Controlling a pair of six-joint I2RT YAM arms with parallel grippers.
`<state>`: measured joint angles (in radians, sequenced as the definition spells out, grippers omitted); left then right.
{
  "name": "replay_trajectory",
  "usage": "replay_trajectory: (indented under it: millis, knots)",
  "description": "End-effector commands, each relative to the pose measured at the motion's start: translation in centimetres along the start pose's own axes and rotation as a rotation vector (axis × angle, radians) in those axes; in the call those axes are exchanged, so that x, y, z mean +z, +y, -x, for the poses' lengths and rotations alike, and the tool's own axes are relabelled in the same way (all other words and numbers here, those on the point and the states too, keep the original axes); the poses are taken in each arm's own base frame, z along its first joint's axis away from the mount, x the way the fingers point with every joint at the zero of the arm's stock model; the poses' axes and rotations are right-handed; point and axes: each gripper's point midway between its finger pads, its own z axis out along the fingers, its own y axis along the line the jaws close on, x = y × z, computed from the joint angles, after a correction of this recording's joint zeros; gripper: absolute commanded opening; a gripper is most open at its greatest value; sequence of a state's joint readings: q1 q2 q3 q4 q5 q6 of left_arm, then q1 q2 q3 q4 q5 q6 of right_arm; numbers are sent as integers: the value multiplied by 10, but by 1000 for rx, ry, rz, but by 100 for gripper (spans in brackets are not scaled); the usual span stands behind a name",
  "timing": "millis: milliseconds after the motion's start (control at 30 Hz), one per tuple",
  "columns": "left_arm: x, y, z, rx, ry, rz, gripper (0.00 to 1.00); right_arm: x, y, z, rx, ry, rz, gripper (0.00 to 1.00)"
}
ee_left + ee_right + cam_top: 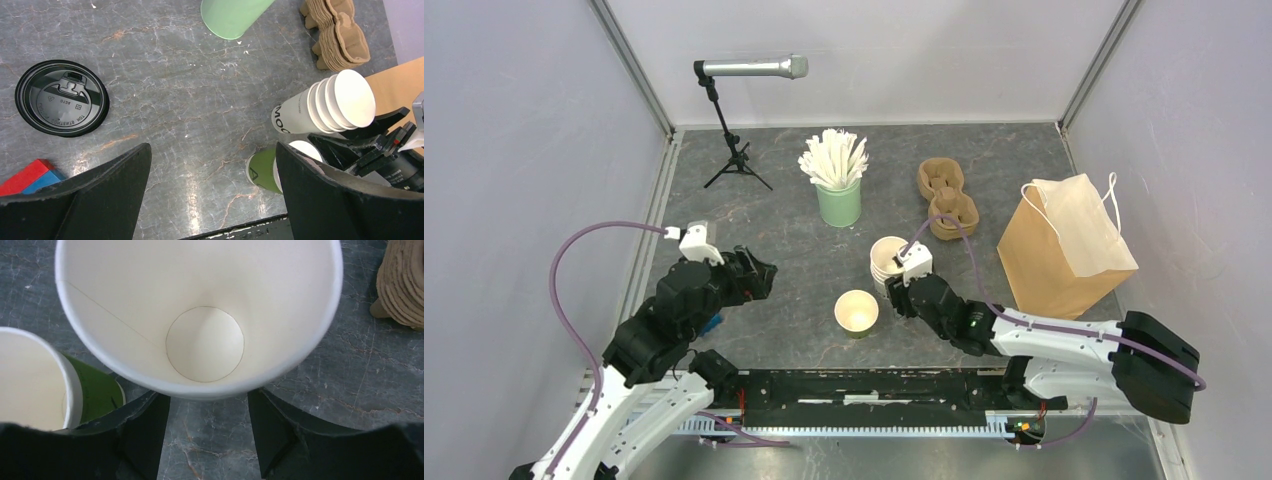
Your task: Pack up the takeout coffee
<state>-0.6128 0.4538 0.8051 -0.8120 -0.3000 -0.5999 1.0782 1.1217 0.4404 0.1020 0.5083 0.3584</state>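
Olive-green cup (856, 312) upright, lidless, just left of my right fingers (896, 283); these straddle the cup stack (886, 256), grip unclear. Left fingers (759, 272) released, farther off.

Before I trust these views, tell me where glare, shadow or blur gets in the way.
Top external: even, soft light, with only faint shadows under the microphone stand. Left wrist: a pale sheen on the table, framed by the dark left gripper. Right wrist: the bright inside of the stacked cup fills the frame, almost washed out; the right gripper below is near black.
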Motion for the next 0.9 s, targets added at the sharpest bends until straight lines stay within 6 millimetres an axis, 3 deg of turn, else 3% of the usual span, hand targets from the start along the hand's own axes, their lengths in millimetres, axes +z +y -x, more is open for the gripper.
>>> replay_trajectory:
  millis: [0, 200, 433, 567, 733, 867]
  knots:
    - [5, -6, 2, 60, -3, -34, 100, 9, -8, 14, 15, -73, -2, 64]
    - [13, -1, -2, 42, 14, 15, 99, 25, -24, 25, -5, -84, -27, 64]
    - [36, 37, -16, -3, 87, 326, 95, 41, -31, 27, -24, -40, -38, 63]
    - [48, 59, -16, 15, 109, 481, 89, 33, -30, 18, -21, -3, -21, 63]
    - [81, 76, -17, -48, 198, 522, 75, 12, -33, 7, -20, 17, 14, 63]
    - [105, 100, -14, -85, 301, 574, 66, -4, -33, 14, -31, -36, 56, 63]
